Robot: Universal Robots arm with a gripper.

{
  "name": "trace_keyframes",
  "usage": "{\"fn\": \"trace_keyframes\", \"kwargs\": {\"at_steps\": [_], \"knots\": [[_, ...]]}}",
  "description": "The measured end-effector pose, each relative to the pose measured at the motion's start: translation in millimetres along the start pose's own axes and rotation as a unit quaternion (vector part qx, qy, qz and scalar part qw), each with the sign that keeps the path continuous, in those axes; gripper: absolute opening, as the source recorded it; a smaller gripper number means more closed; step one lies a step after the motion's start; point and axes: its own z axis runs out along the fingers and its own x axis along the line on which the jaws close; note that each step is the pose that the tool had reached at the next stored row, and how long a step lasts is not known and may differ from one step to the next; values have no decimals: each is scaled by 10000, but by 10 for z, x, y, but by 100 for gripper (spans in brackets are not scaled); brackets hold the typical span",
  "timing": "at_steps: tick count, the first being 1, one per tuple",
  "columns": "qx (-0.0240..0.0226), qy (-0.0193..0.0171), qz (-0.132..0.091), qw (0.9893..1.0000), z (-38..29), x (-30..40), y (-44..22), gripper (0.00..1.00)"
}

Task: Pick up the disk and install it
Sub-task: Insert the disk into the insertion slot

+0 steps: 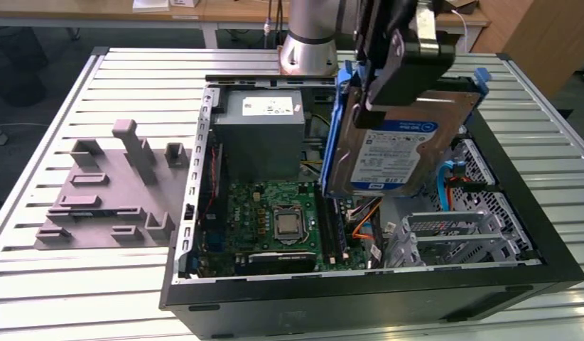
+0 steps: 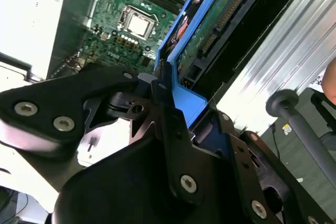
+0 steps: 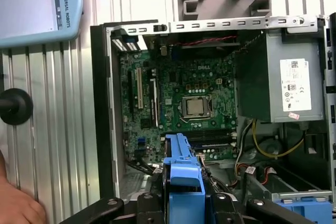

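1. One step looks done: the disk [image 1: 398,153] is off every surface. It is held aloft over the open computer case [image 1: 368,302], standing on edge and tilted, with its label turned toward the exterior view.
2. The gripper [image 1: 387,99] takes it from above. In the second wrist view its fingers [image 2: 167,124] are clenched on the blue carrier [image 2: 186,100] that frames the drive.
3. Installing is what remains. The disk touches nothing inside the case. It hangs above the gap between the motherboard [image 1: 273,220] and the metal drive cage [image 1: 462,234], which looks unoccupied.
4. My judgement is roughly halfway: the pick-up is complete and the seating not yet begun.
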Motion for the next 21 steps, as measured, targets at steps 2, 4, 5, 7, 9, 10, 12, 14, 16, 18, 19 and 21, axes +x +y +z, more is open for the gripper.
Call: {"fn": "trace_keyframes", "kwargs": {"at_steps": [2, 4, 5, 7, 9, 10, 12, 14, 16, 18, 19, 21], "knots": [[0, 0, 0, 10000, 17, 20, -57, 36], [0, 0, 0, 10000, 32, 25, -127, 36], [0, 1, 0, 10000, 39, 24, -166, 36], [0, 2, 0, 10000, 55, 23, -244, 36], [0, 2, 0, 10000, 72, 22, -315, 36], [0, 4, 0, 10000, 79, 26, -342, 36], [0, 5, -1, 10000, 94, 51, -371, 36], [0, 4, -4, 10000, 110, 90, -377, 36], [0, 5, -8, 10000, 121, 129, -383, 36], [0, 5, -10, 10000, 131, 147, -413, 36], [-1, 4, -10, 10000, 136, 148, -441, 36], [-2, 4, -11, 10000, 145, 146, -509, 36]]}}
